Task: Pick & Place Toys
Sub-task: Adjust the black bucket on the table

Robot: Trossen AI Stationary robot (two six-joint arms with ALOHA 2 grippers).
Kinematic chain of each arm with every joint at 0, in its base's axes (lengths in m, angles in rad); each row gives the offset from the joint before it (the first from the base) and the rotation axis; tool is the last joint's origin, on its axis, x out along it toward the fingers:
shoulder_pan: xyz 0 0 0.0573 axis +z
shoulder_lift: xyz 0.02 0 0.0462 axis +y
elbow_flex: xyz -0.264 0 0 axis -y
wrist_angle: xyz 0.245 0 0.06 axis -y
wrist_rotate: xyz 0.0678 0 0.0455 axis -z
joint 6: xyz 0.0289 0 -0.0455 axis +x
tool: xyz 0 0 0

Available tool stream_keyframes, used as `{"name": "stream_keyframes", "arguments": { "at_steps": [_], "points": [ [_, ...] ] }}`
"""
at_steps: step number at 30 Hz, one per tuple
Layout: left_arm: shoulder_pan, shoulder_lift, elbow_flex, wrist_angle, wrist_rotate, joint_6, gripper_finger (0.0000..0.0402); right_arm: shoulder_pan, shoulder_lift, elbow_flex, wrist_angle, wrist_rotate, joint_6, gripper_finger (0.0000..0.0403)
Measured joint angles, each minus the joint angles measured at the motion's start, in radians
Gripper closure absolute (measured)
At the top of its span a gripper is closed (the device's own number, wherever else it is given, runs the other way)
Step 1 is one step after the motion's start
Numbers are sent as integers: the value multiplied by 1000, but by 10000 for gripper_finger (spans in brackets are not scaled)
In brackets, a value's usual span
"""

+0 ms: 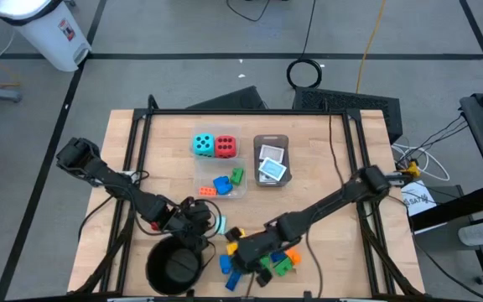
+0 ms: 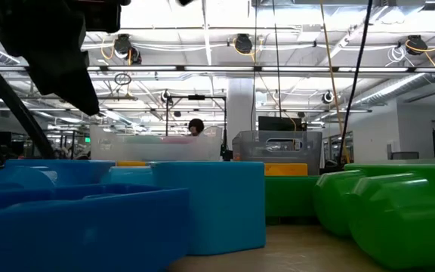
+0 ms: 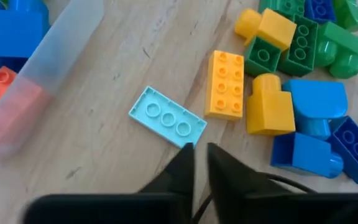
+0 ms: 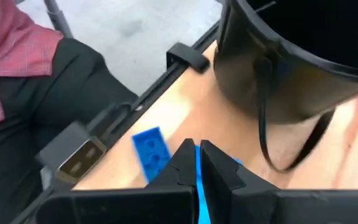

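A pale teal flat brick (image 3: pixel 166 116) lies on the wood just ahead of my left gripper (image 3: pixel 199 152), which is slightly open with nothing between its fingers, beside the black bowl (image 1: pixel 174 267). Loose bricks in yellow, green and blue (image 3: pixel 291 74) lie in a pile (image 1: pixel 267 252) near the front edge. My right gripper (image 4: pixel 197 163) hangs over the pile's left end, shut above a blue brick (image 4: pixel 229 163). Another blue brick (image 4: pixel 149 149) lies flat by the table's edge. A teal die (image 1: pixel 202 144) and a red die (image 1: pixel 224 147) sit in a clear tub. My left gripper has one fingertip (image 3: pixel 187 149) at the pale teal brick's near corner (image 3: pixel 185 138); whether it touches, I cannot tell. My right gripper has the blue brick beyond its two fingers; a thin blue strip (image 4: pixel 197 171) shows in the gap. The fingers hide which part it is.
The black bowl (image 4: pixel 278 56) stands close to both grippers at the front left. A second clear tub (image 1: pixel 225 183) holds a few bricks, and a grey tray (image 1: pixel 272 159) holds white cards. A person's sleeve (image 4: pixel 5 56) shows beyond the table's edge.
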Motion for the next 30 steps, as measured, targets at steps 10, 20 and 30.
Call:
{"name": "stream_keyframes", "arguments": {
  "at_steps": [10, 20, 30],
  "points": [
    [0, -83, 24, -170, -73, -12, 397, 8, -304, -452, 325, 71, 95, 403],
    [-70, -194, 23, -142, 8, -52, 396, 31, -534, -794, 695, 235, 114, 403],
    [-53, -42, 22, 135, 173, 39, 399, 37, -595, -820, 709, 239, 112, 403]
  ]
}}
